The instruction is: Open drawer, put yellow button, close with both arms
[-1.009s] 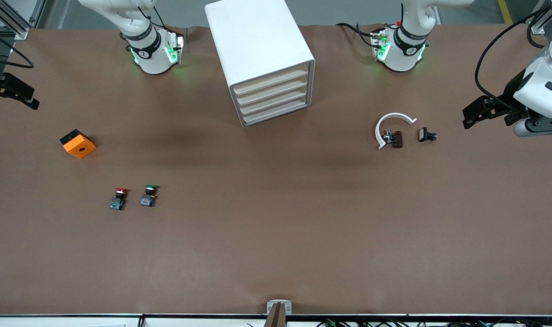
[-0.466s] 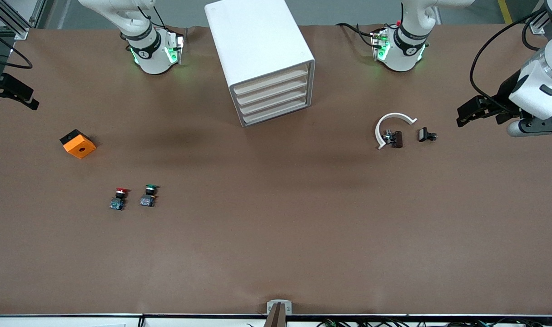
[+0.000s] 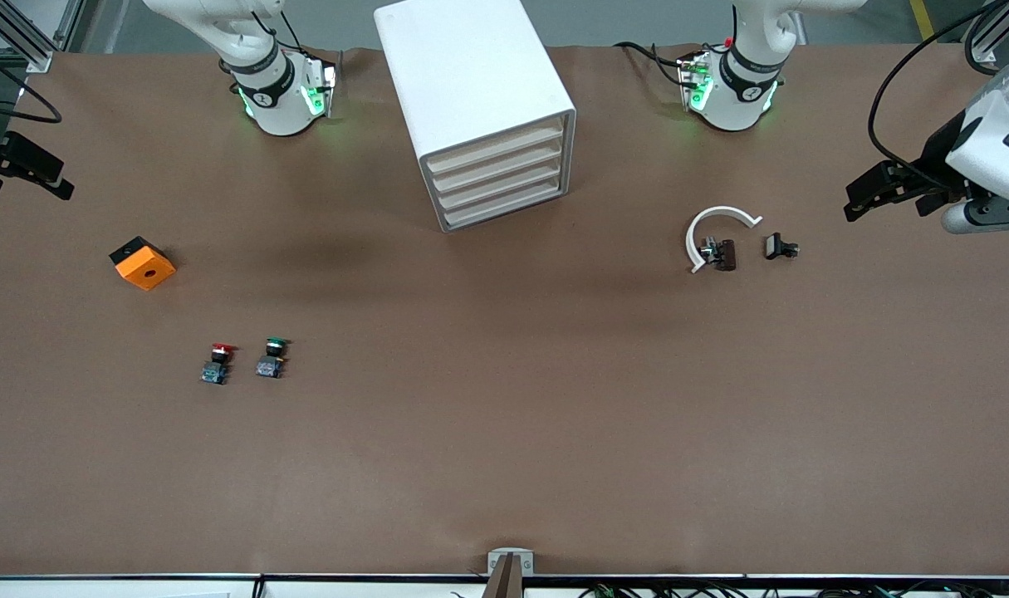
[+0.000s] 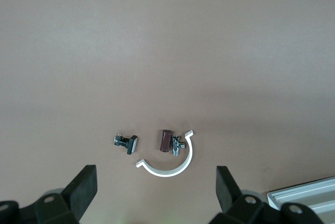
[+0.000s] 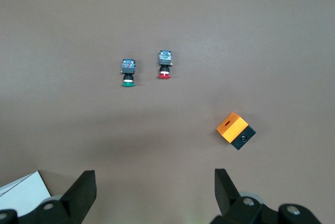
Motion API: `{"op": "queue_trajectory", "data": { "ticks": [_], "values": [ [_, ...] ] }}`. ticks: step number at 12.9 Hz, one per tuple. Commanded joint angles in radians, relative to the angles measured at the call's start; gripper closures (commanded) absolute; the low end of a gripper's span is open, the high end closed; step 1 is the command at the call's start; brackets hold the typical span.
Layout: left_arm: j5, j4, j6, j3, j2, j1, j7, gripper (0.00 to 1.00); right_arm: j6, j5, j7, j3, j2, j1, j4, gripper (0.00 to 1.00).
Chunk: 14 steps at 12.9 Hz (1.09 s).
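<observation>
Drawer (image 3: 494, 148): seen as the topmost of four cream fronts in the white cabinet (image 3: 471, 75); all four fronts are shut flush, so nothing inside can be seen
Yellow button: not found in any view; only a red-capped button (image 3: 217, 363) and a green-capped button (image 3: 271, 358) are seen side by side, nearer the front camera toward the right arm's end; it is judged to be already inside the shut drawer, or else out of sight
Left gripper (image 3: 865, 193): held up over the table edge at the left arm's end; fingers (image 4: 84, 188) spread wide, nothing held
Right gripper (image 3: 22, 170): held up over the right arm's end; fingers (image 5: 84, 190) spread wide, nothing held
Key relation: the cabinet stands between the two bases, well apart from both grippers; the drawer fronts are angled slightly toward the left arm's end; neither gripper is clearly the nearer
Other items: an orange block (image 3: 143, 262); a white curved clip (image 3: 714, 224) with small dark fittings (image 3: 722, 252) beside it
</observation>
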Motion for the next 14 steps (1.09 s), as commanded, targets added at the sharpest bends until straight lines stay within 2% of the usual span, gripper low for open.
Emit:
{"op": "queue_trajectory", "data": {
  "ticks": [1,3,14],
  "values": [
    [0.015,-0.022,0.019,-0.181,-0.023,0.176,0.017,0.0,-0.002,0.012,0.002,0.002,-0.016,0.005,0.0,0.0],
    [0.015,-0.022,0.021,-0.208,-0.023,0.198,0.017,0.0,-0.017,0.01,-0.004,-0.001,-0.014,0.002,0.017,0.0],
    [0.058,-0.011,0.014,-0.21,-0.023,0.192,0.013,0.0,-0.054,0.001,-0.034,-0.008,-0.013,-0.004,0.029,0.0]
  ]
}}
